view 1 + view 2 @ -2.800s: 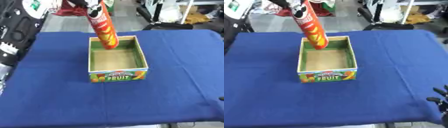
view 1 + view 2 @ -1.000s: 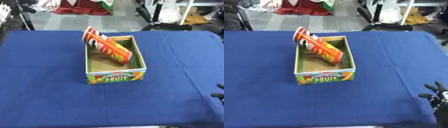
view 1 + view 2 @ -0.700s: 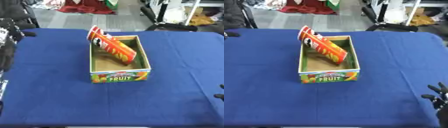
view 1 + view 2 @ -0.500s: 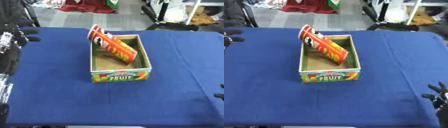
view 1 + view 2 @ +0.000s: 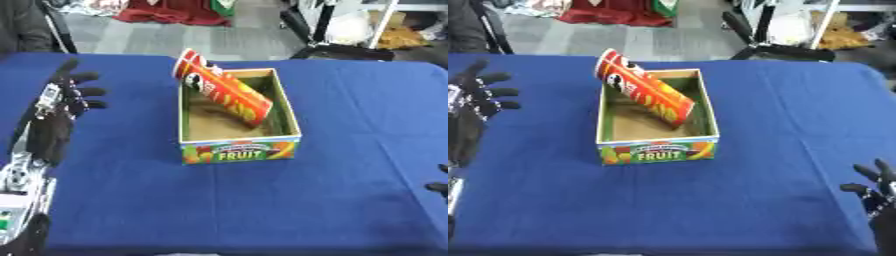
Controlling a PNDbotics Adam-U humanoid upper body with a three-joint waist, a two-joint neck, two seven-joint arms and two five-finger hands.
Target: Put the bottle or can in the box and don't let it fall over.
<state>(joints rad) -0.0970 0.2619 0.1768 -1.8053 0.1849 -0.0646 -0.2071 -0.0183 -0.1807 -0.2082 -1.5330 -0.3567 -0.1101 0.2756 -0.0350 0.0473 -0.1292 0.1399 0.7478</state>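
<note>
A red and yellow tube can [image 5: 223, 92] lies tilted in the fruit-print cardboard box [image 5: 236, 150]. Its top end leans on the box's far left rim and sticks out above it; its lower end rests inside near the right wall. Well to the left of the box, apart from the can, my left hand [image 5: 63, 95] hangs open over the blue table with its fingers spread. At the lower right edge my right hand [image 5: 875, 190] shows only as straight fingers pointing left, holding nothing.
The blue cloth table [image 5: 131, 200] stretches on all sides of the box. Beyond its far edge lie a grey floor, red cloth [image 5: 179, 10] and black chair legs [image 5: 754, 30].
The can, held upright above the box 2.8 s ago, now leans tilted on the box's rim. My left hand has let go and drawn back to the left.
</note>
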